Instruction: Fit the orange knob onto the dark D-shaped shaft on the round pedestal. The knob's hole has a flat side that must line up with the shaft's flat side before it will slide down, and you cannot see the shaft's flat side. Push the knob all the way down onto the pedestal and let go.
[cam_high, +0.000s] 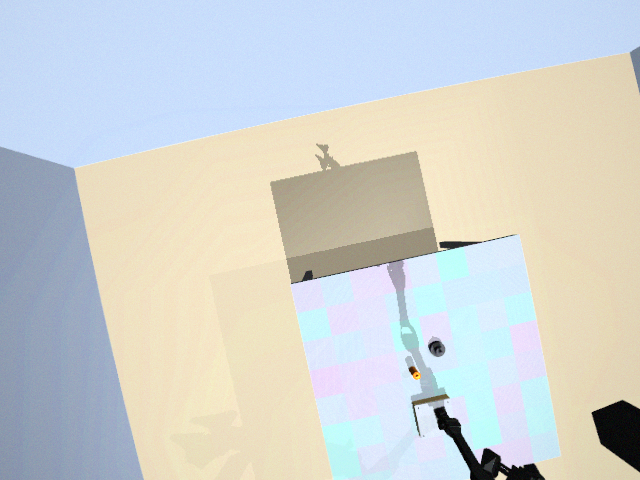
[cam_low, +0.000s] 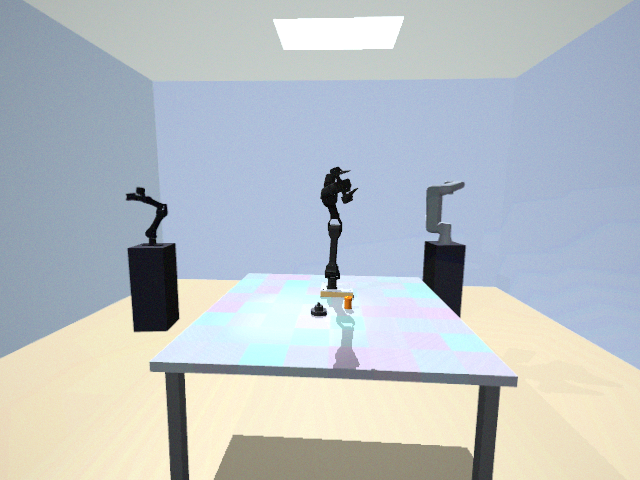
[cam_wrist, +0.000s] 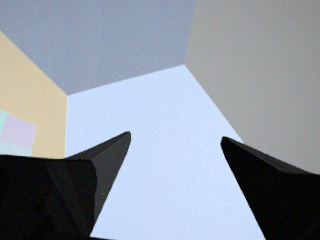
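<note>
Knob (cam_low: 348, 302): orange, upright on the table (cam_low: 423, 356), just in front of the arm's base (cam_low: 336, 293), toward that base's right end in the exterior view; nothing touches it.
Pedestal (cam_low: 318, 310): dark, round, with the shaft (cam_low: 318, 305) rising from its middle; it stands apart from the knob, on the other side of the arm's shadow.
Knob from above (cam_high: 415, 373): beside the base's far edge, with the pedestal (cam_high: 436, 347) further out on the table.
Arm (cam_low: 333, 242): rises nearly straight from its base, its wrist folded at the top, high over the table.
Gripper (cam_low: 349, 181): raised well above knob and pedestal, released, jaws spread wide, nothing between them.
Wrist view: both dark fingers frame only walls, a strip of floor and a corner of the table.
Room: two other arms on dark plinths (cam_low: 152, 284) stand off to either side.
</note>
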